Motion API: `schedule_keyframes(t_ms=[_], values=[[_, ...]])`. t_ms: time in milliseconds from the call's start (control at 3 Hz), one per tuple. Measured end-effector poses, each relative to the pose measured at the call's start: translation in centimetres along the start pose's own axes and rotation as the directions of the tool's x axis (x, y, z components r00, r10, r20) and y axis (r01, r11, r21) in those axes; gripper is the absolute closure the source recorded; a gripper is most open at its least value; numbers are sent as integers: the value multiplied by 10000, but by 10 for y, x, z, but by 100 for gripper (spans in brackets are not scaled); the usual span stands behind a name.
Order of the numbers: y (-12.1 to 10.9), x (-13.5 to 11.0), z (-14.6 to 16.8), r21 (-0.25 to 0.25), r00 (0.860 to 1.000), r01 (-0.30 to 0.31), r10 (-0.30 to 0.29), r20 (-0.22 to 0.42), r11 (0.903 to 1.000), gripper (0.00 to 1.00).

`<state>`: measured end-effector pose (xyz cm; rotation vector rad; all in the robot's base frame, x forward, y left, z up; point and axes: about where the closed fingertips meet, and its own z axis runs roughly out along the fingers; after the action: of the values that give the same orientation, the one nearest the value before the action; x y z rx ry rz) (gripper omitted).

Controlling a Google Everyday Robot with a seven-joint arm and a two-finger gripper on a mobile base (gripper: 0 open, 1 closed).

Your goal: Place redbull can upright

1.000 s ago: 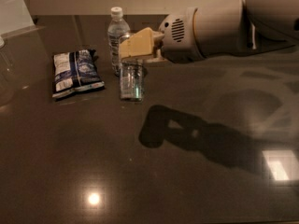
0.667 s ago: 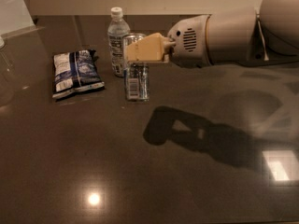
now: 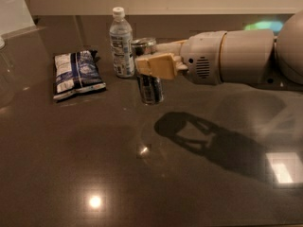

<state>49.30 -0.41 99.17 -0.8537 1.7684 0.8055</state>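
Gripper (image 3: pixel 148 56) clamped on the upright redbull can (image 3: pixel 150 88)
The can is held above the dark table (image 3: pixel 94 164) just right of and nearer than the water bottle (image 3: pixel 121 44); a snack bag (image 3: pixel 76 74) lies left of that bottle.

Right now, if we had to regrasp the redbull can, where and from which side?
Mid-body, from the view's right, jaws horizontal. The redbull can hangs nearly upright, a slim cylinder with straight walls, and the water bottle crowds its left side, so the right is open. The gripper holds it that way, across its upper half.
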Motion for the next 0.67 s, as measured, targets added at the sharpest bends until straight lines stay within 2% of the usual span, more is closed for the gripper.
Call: schedule_keyframes(t_ms=[333,667], values=[[7,-3,-12,399,9764,2109,-2124,400,9767,100],[5,-1,-21,745,9236,3725,-3774,677,9250,100]])
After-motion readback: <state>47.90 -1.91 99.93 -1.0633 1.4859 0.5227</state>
